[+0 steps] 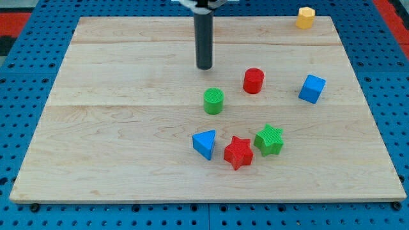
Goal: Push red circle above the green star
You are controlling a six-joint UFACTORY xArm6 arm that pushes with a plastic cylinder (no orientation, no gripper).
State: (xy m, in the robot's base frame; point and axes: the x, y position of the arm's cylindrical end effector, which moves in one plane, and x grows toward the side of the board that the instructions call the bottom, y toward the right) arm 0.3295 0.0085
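Note:
The red circle [254, 80] stands on the wooden board, right of centre. The green star [269, 140] lies below it and slightly to the right, touching the red star [238, 153]. My tip [204, 66] is at the end of the dark rod, up and to the left of the red circle and clear of it, just above the green circle [213, 101].
A blue triangle [204, 144] lies left of the red star. A blue cube [312, 89] sits at the right. A yellow hexagon [305, 18] is at the top right edge. The wooden board [96, 140] rests on blue pegboard.

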